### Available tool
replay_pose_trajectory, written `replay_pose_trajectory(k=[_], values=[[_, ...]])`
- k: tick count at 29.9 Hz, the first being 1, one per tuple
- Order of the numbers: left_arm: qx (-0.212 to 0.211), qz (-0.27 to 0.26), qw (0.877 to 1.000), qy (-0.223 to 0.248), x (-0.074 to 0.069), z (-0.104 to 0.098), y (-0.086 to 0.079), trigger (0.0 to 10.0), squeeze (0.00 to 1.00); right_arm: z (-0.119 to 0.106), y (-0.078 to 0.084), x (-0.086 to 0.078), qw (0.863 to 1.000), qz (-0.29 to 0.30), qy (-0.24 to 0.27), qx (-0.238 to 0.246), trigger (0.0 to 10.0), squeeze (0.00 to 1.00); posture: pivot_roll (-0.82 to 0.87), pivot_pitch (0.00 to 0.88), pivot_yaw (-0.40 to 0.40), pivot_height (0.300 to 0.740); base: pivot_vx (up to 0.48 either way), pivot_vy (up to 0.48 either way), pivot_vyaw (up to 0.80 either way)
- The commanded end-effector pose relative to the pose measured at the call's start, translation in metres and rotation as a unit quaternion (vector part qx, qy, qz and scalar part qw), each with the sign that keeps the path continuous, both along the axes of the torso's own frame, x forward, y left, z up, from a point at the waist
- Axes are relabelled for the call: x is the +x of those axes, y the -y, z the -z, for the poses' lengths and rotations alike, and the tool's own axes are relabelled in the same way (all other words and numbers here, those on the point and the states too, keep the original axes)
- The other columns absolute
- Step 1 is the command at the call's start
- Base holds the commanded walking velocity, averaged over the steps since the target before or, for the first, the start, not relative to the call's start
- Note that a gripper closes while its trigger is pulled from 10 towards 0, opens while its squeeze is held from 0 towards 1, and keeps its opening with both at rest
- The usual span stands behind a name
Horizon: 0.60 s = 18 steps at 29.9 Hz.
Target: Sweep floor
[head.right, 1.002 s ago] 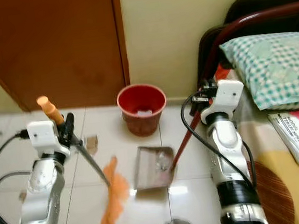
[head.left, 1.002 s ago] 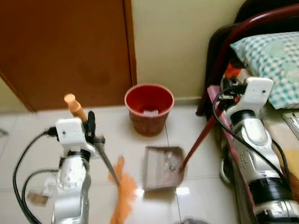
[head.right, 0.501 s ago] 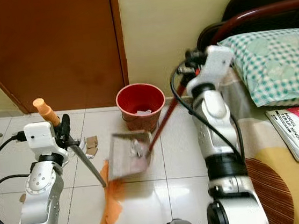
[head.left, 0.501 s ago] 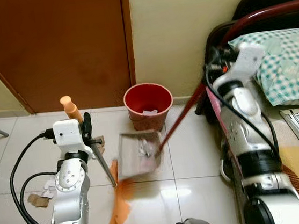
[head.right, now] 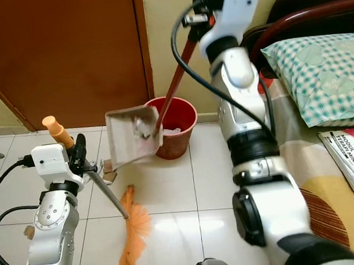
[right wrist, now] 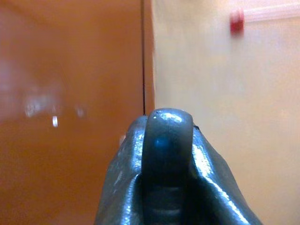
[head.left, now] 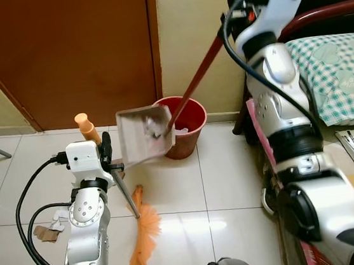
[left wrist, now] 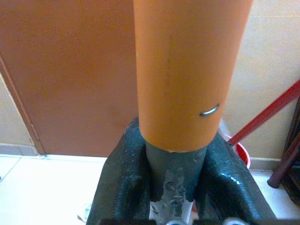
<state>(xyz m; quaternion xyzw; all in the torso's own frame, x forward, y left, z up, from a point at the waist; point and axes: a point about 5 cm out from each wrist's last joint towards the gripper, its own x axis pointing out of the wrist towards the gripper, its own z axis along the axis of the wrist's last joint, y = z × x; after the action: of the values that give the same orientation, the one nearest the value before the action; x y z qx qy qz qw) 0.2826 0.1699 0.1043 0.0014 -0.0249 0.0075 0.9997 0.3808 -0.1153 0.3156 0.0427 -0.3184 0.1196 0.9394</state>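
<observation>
Stage: the dustpan (head.left: 144, 133) is lifted off the floor with crumpled scraps on it, hanging tilted just beside the rim of the red bin (head.left: 186, 131); I judge the emptying is about to happen, not yet done
Right gripper (head.left: 237, 1): raised high by the wall, fingers clamped around the top of the dustpan's long red handle (head.left: 195, 79)
Left gripper (head.left: 106, 154): closed on the broom (head.left: 144, 229) just under its orange grip, the shaft slanting down to orange bristles resting on the tiles
Left to do: paper and cardboard bits (head.left: 46, 232) lie on the floor by the left arm (more sweeping seems needed)
Edges: the bin stands against the wall beside the brown door (head.left: 72, 55); the bed frame (head.left: 317, 17) and pillow (head.left: 340, 72) crowd the right arm
Open room: bare tiles (head.left: 215, 186) between bin and robot give space to lower the pan
</observation>
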Motion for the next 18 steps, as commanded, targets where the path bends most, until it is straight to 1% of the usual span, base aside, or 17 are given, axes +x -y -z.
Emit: replay_pose_trajectory(k=[1,2,3,4,6,8,10,12,15,16,17,18], values=[[-0.003,0.002,1.000,0.003,0.001,-0.001,0.003,10.0,0.00,-0.026,-0.007,-0.010,0.996,-0.006,0.079,-0.037,10.0,0.00,0.02,0.094,-0.059,0.740,0.000,0.000,0.00],[-0.005,0.003,1.000,0.003,0.001,-0.001,0.004,10.0,0.00,-0.030,-0.014,-0.013,0.992,-0.004,0.106,-0.072,10.0,0.00,0.02,0.094,-0.061,0.740,0.000,0.000,0.00],[-0.005,0.003,1.000,0.003,0.001,-0.001,0.004,10.0,0.00,-0.030,-0.014,-0.013,0.992,-0.004,0.106,-0.072,10.0,0.00,0.02,0.094,-0.061,0.740,0.000,0.000,0.00],[-0.008,0.003,1.000,0.003,0.002,-0.001,0.005,10.0,0.00,-0.032,-0.022,-0.016,0.985,-0.001,0.134,-0.109,10.0,0.00,0.02,0.094,-0.061,0.740,0.000,0.000,0.00],[-0.010,0.003,1.000,0.003,0.003,-0.001,0.006,10.0,0.00,-0.029,-0.032,-0.020,0.974,0.000,0.163,-0.155,10.0,0.00,0.01,0.093,-0.062,0.740,0.000,0.000,0.00],[-0.011,0.004,1.000,0.003,0.004,-0.001,0.007,10.0,0.00,-0.026,-0.038,-0.022,0.967,-0.002,0.179,-0.179,10.0,0.00,0.01,0.092,-0.062,0.740,0.000,0.000,0.00],[-0.013,0.006,1.000,0.005,0.005,-0.002,0.009,10.0,0.00,-0.018,-0.050,-0.025,0.957,-0.011,0.197,-0.210,10.0,0.00,0.01,0.091,-0.064,0.740,0.000,0.000,0.00],[-0.013,0.006,1.000,0.005,0.005,-0.002,0.009,10.0,0.00,-0.015,-0.052,-0.026,0.955,-0.015,0.201,-0.219,10.0,0.00,0.01,0.091,-0.064,0.740,0.000,0.000,0.00],[-0.014,0.007,1.000,0.006,0.006,-0.002,0.010,10.0,0.00,0.009,-0.067,-0.031,0.941,-0.030,0.212,-0.263,10.0,0.00,0.01,0.092,-0.066,0.740,0.000,0.000,0.00],[-0.014,0.007,1.000,0.006,0.006,-0.002,0.010,10.0,0.00,0.014,-0.069,-0.033,0.937,-0.033,0.215,-0.272,10.0,0.00,0.01,0.092,-0.066,0.740,0.000,0.000,0.00],[-0.014,0.007,1.000,0.006,0.006,-0.002,0.010,10.0,0.00,0.014,-0.069,-0.033,0.937,-0.033,0.215,-0.272,10.0,0.00,0.01,0.092,-0.066,0.740,0.000,0.000,0.00],[-0.014,0.006,1.000,0.007,0.006,-0.003,0.010,10.0,0.00,0.031,-0.078,-0.036,0.928,-0.046,0.219,-0.299,10.0,0.00,0.01,0.091,-0.067,0.740,0.000,0.000,0.00]])
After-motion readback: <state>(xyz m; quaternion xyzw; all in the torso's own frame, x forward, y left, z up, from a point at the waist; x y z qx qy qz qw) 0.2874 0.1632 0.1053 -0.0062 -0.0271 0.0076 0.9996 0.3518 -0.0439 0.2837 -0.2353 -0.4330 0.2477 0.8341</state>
